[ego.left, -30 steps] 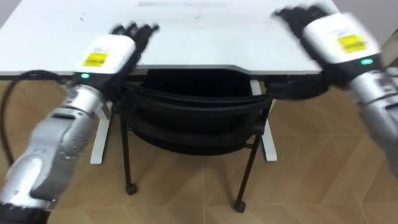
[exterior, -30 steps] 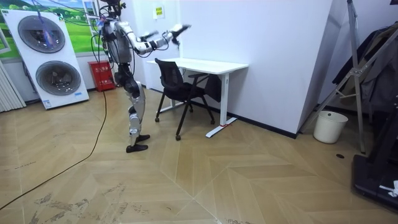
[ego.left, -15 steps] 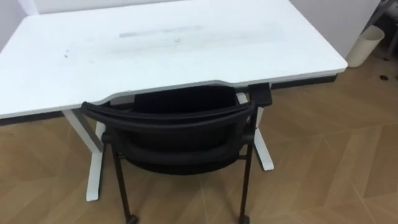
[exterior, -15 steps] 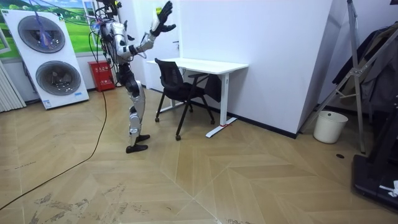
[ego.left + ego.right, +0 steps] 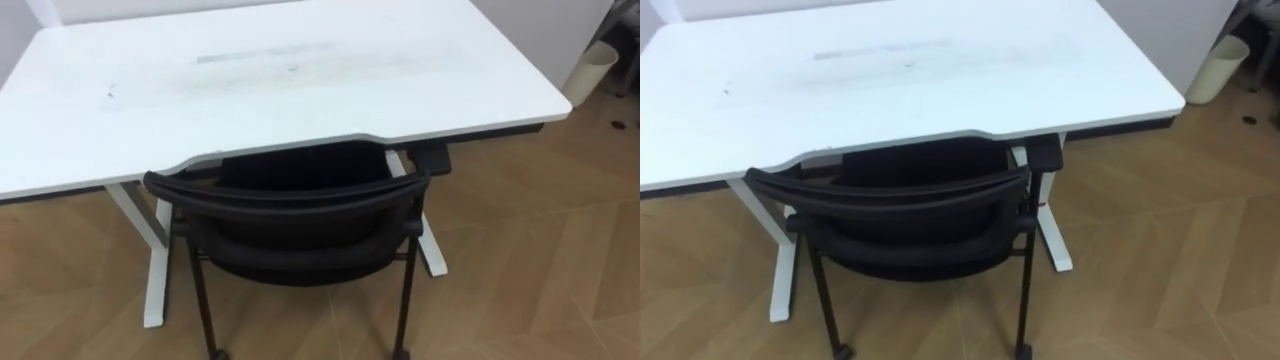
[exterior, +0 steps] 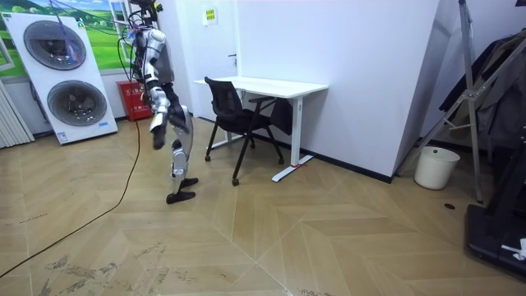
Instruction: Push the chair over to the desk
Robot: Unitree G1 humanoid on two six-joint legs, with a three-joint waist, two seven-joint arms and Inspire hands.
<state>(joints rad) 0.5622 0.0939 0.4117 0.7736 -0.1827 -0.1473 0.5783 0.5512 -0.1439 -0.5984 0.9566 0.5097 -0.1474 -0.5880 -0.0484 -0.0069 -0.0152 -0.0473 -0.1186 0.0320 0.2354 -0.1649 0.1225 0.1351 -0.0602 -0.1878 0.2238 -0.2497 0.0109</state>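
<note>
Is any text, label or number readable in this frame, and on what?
Yellow sign on the wall near the desk: too small to read.
Red box beside the washing machines: any print too small to read.
Desk and chair: no text.
Nothing is legible.
</note>
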